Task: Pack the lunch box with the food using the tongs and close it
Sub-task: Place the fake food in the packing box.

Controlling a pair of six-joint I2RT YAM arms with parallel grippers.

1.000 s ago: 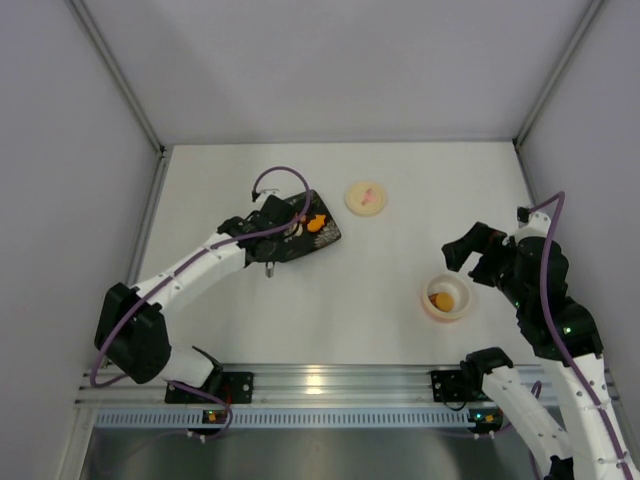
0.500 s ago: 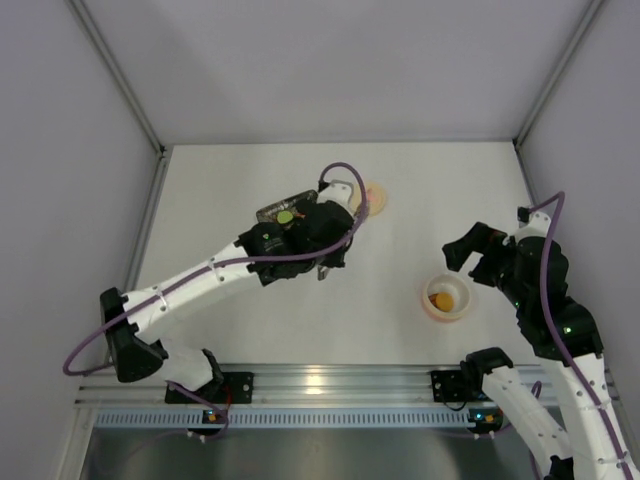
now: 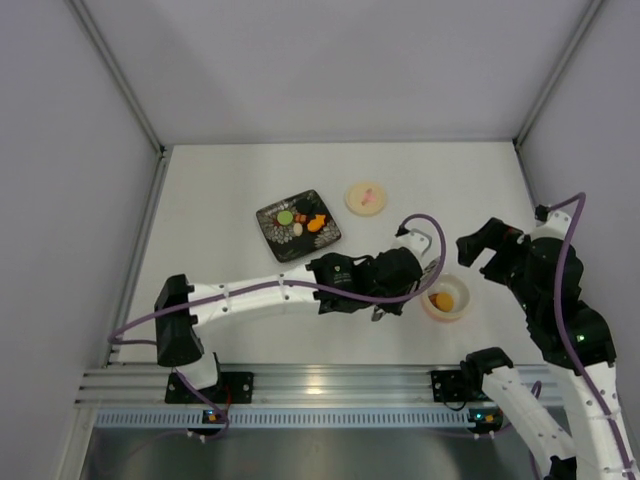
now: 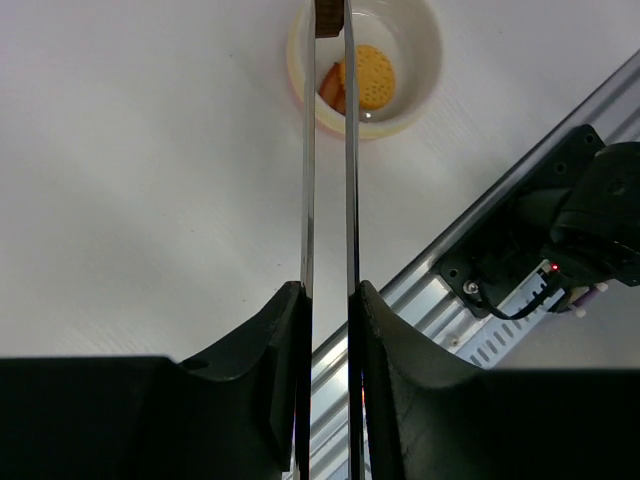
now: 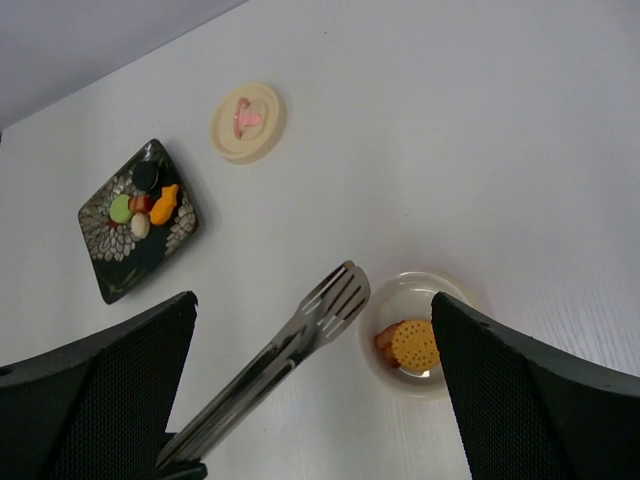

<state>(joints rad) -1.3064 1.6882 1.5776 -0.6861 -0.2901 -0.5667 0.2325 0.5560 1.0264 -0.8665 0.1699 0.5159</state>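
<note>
The left gripper (image 4: 327,300) is clamping one pair of silvery tongs (image 5: 300,335), squeezed almost shut. Their long axis is running left to right, tips pointing right at the left rim of the single lunch box (image 4: 418,45), standing open at the near right of the table (image 3: 450,180). Something brown seems pinched between the tips. Two orange pieces of food (image 4: 368,78) are lying inside the box. One lid (image 3: 365,197) and one plate (image 5: 118,262) with five more pieces are sitting farther left. The right gripper (image 3: 485,248) is hovering, jaws spread.

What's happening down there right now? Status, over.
Left gripper shut on tongs, tips at lunch box rim. Right gripper open, empty. Lid off, lying apart; food left on plate. Nothing in the way.
</note>
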